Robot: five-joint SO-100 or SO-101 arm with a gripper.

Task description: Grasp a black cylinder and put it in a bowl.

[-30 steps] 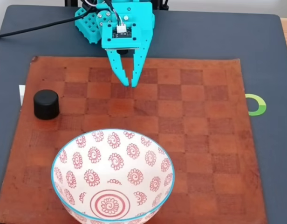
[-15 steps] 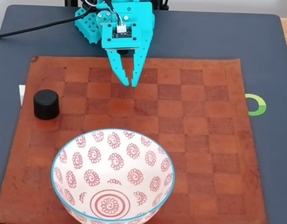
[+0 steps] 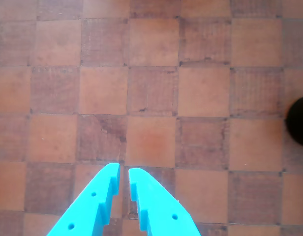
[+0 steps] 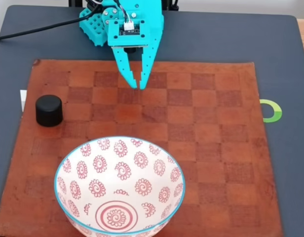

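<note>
Fixed view: pincer [image 4: 138,86] closed, empty, over checkered mat [image 4: 211,123], black cylinder [image 4: 48,110] well apart.

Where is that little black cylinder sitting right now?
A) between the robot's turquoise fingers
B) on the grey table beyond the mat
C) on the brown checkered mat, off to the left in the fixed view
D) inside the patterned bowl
C: the black cylinder stands on the checkered mat, apart from the bowl and the gripper.

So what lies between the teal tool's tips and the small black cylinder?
In the fixed view, only bare checkered brown leather mat separates the tool from the black cylinder; the white bowl with red spirals sits nearer the camera, off that line.
</note>
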